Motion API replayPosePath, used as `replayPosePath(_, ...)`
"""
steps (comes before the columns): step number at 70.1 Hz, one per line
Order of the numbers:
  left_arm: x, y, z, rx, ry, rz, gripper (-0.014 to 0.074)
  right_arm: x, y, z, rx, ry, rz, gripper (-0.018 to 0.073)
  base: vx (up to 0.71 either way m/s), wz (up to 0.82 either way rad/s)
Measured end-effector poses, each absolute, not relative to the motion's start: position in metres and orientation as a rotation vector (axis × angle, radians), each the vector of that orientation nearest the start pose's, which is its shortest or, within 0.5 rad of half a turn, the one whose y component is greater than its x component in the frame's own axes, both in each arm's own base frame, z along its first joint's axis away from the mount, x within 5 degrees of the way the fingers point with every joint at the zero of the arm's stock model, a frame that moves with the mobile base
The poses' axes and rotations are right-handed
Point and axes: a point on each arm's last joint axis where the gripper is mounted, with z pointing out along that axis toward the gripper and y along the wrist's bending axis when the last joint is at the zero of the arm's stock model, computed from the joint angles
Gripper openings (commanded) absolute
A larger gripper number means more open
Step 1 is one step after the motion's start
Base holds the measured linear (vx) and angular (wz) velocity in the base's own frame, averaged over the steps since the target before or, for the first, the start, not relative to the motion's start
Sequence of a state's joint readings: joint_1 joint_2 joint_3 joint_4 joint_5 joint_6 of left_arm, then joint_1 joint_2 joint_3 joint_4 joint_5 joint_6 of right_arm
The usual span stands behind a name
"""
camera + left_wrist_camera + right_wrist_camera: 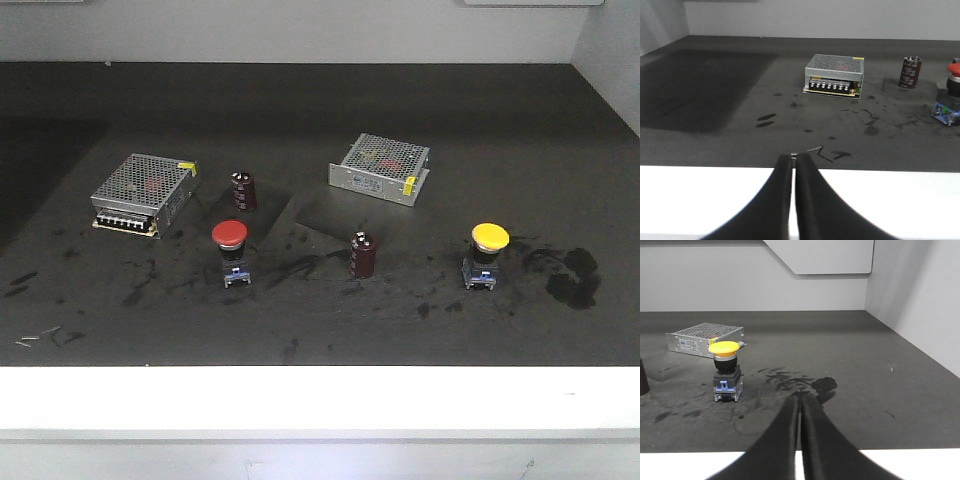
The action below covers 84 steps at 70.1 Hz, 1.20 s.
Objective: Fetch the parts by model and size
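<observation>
The red-capped push-button part [232, 250] stands upright on the dark mat at centre left; it also shows at the right edge of the left wrist view [951, 92]. The yellow-capped part [486, 254] stands at centre right, and in the right wrist view [726, 371] it is ahead and to the left. My left gripper [793, 156] is shut and empty, back near the table's white front edge. My right gripper [800, 395] is also shut and empty, to the right of the yellow part and short of it. Neither arm appears in the front view.
Two silver perforated boxes sit farther back, one at the left [143, 192] and one right of centre [381, 167]. Two maroon capacitors stand nearby: one [244, 190] behind the red part, the other [363, 254] between the two parts. Grey walls bound the back and right [920, 295].
</observation>
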State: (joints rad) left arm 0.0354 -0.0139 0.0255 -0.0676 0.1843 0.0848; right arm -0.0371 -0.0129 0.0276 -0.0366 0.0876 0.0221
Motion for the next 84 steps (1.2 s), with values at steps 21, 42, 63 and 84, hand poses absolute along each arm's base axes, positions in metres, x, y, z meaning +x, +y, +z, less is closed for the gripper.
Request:
replayPosePath(21,0.0559,0.0008,0.1886,-0.005,1.679,0.03,-0.0006,0.0566,-0.0024,0.1966,0.021,1.586,-0.043,-0.0009,0.0,0.0)
replayPosePath(42,0.0559,0.0008,0.1886,-0.005,1.679,0.03,-0.0006,0.0566,-0.0024,0.1966,0.021,1.586,-0.043,-0.0009,0.0,0.0)
replayPosePath(63,0.0559,0.0008,0.1886,-0.005,1.679,0.03,-0.0006,0.0566,-0.0024,0.1966,0.021,1.586,-0.043,-0.0009,0.0,0.0)
replayPosePath(84,0.056,0.0009,0.1894,-0.005,1.671,0.031,-0.0006,0.0566,-0.0024,0.1966,0.02,1.586,-0.044,-0.0009,0.0,0.0)
